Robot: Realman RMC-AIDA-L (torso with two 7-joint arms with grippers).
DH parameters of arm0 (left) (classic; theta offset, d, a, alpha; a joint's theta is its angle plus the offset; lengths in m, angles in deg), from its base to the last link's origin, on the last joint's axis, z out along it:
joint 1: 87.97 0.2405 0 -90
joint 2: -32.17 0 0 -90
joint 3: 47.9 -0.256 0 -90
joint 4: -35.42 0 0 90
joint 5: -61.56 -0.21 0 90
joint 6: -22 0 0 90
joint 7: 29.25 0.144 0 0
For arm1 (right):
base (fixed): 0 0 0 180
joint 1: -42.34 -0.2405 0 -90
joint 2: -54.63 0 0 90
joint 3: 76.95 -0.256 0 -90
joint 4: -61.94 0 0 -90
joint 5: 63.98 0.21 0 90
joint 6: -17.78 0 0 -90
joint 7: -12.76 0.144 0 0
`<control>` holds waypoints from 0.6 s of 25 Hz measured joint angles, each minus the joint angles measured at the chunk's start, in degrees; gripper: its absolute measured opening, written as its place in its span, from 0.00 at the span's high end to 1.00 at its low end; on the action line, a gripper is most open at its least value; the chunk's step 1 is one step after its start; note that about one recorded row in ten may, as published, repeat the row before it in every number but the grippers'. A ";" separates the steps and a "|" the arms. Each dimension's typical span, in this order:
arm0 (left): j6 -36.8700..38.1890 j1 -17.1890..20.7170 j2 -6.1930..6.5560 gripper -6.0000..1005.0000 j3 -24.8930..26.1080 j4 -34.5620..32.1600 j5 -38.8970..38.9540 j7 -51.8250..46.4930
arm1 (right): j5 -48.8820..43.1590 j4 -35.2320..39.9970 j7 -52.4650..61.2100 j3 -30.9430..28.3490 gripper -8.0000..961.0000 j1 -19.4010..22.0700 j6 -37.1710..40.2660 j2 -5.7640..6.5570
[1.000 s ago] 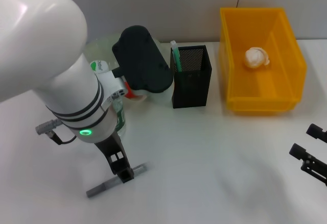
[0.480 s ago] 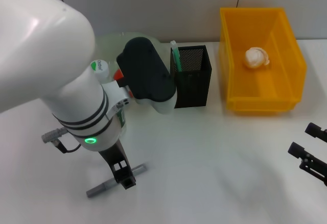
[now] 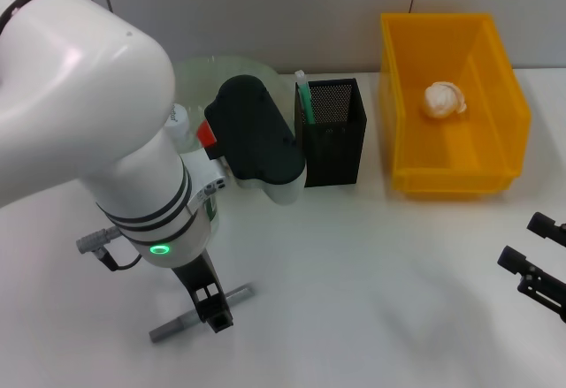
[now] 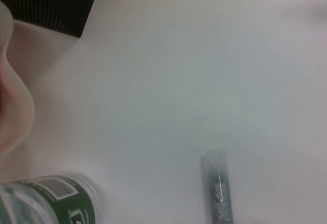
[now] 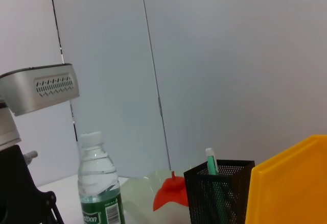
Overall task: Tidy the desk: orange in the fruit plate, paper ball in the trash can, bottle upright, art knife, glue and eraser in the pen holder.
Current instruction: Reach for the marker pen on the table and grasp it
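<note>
Two arms are showing over the white table (image 3: 354, 282), and only the left one is reaching into the work. Its big white forearm is sloping down across the left of the head view, a green ring light glowing near the wrist, and the left gripper (image 3: 212, 304) is pointing straight down with its black fingers open over the grey art knife (image 3: 181, 321), which is lying flat on the table; they are not clenched on it. Just behind the arm the bottle (image 5: 100, 189) is standing upright, its green label carrying white lettering that is partly cut off and not fully readable. Beyond it the pale green fruit plate (image 3: 217, 74) is sitting against the wall, holding something orange-red, mostly hidden by the arm's black casing. Next comes the black mesh pen holder (image 3: 332, 132), with a green stick poking out of one corner. Further right the yellow trash can (image 3: 451, 101) is holding the crumpled paper ball (image 3: 444, 99). At the far right edge the right gripper (image 3: 535, 269) is hanging low above the table, fingers spread apart and holding nothing.
</note>
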 joint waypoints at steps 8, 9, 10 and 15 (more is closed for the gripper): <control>-1.11 0.04 0.00 0.34 0.03 2.87 0.00 0.00 | 0.00 0.55 -0.53 0.02 0.28 0.08 0.00 -0.07; -1.50 0.15 0.00 0.34 0.03 2.99 0.00 0.00 | 0.00 0.73 -0.64 -0.04 0.28 0.08 0.00 -0.07; -1.89 0.28 0.00 0.34 0.03 3.00 0.00 0.00 | 0.00 0.92 -0.84 -0.12 0.28 0.05 0.00 -0.03; -2.20 0.32 0.00 0.34 -0.10 3.04 0.00 0.03 | 0.01 1.00 -1.19 -0.17 0.28 0.03 0.01 0.00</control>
